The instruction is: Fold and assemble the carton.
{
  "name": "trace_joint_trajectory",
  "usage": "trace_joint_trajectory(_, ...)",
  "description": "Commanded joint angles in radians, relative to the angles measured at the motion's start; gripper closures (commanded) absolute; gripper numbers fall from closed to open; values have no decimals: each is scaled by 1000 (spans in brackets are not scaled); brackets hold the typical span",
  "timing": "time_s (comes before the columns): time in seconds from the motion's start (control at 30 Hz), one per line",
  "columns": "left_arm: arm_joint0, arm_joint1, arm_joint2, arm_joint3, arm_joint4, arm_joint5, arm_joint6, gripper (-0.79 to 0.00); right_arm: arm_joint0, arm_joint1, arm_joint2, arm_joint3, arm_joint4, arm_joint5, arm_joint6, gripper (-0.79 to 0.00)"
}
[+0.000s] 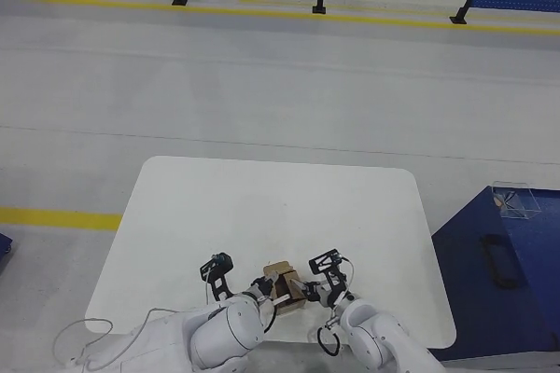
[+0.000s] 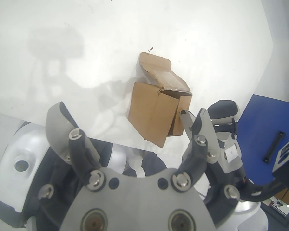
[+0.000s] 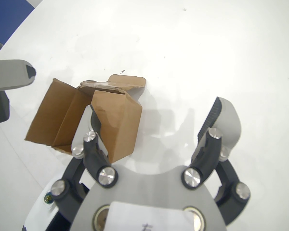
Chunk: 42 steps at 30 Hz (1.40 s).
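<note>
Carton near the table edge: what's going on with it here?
A two-armed robot is working on a small brown carton that lies on the white table, close to the robot's side. Its end flaps stand open, so it is not yet assembled. The left gripper and the right gripper are both open, one on each side of the carton, and neither grips it.

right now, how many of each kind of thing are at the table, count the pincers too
carton: 1
pincers: 2, the left pincer and the right pincer, both open
table: 1
total: 4
</note>
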Motion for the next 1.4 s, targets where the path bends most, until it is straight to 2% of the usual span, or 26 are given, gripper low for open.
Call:
trace_joint_trajectory(0.0,10,13,8,-1,-8,0,11,-785,-4,0,5,-4,-9,3,8,-785)
trace_joint_trajectory(0.07,8,25,22,2,-32,0,15,-785,-7,-1,7,-5,-16,0,14,-785)
trace_joint_trajectory(0.1,7,29,28,8,-38,0,27,-736,-9,-1,8,-5,-18,0,16,-785)
trace_joint_trajectory(0.13,10,31,28,8,-45,0,27,-650,-10,-2,8,-4,-21,-1,17,-785)
trace_joint_trajectory(0.3,33,29,28,8,-23,0,-7,-508,-12,-5,8,-2,-35,-4,20,-785)
trace_joint_trajectory(0.33,32,25,28,13,-12,0,-19,-437,-13,-6,8,-1,-36,-4,20,-785)
trace_joint_trajectory(0.37,32,20,28,14,2,0,-33,-428,-14,-7,9,-1,-38,-6,21,-785)
trace_joint_trajectory(0.43,33,9,28,28,33,0,-62,-462,-15,-8,11,0,-41,-6,22,-785)
trace_joint_trajectory(0.5,33,-6,28,37,66,0,-80,-573,-18,-9,14,-2,-45,-8,21,-785)
trace_joint_trajectory(0.63,37,-37,28,56,127,0,-106,-600,-24,-10,22,-6,-47,-14,18,-785)
trace_joint_trajectory(0.8,35,-69,28,95,161,0,-122,-597,-27,-13,28,-5,-48,-22,18,-785)
trace_joint_trajectory(0.9,38,-89,28,123,177,0,-133,-637,-26,-15,28,-2,-51,-26,18,-785)
trace_joint_trajectory(0.93,40,-96,28,140,183,0,-134,-680,-24,-16,27,0,-51,-27,17,-785)
trace_joint_trajectory(0.97,43,-103,28,154,186,0,-145,-650,-23,-17,27,3,-50,-26,19,-785)
trace_joint_trajectory(1.0,43,-111,28,167,195,0,-159,-566,-21,-18,26,5,-50,-26,19,-785)
trace_joint_trajectory(1.03,43,-118,28,181,207,0,-168,-529,-19,-19,26,6,-49,-25,19,-785)
trace_joint_trajectory(1.27,38,-157,28,238,254,0,-226,-539,-7,-26,29,16,-47,-21,25,-785)
trace_joint_trajectory(1.33,35,-160,28,241,251,0,-221,-570,4,-29,26,27,-63,-9,26,-785)
trace_joint_trajectory(1.37,32,-161,28,234,250,0,-207,-640,10,-31,23,31,-64,-7,25,-785)
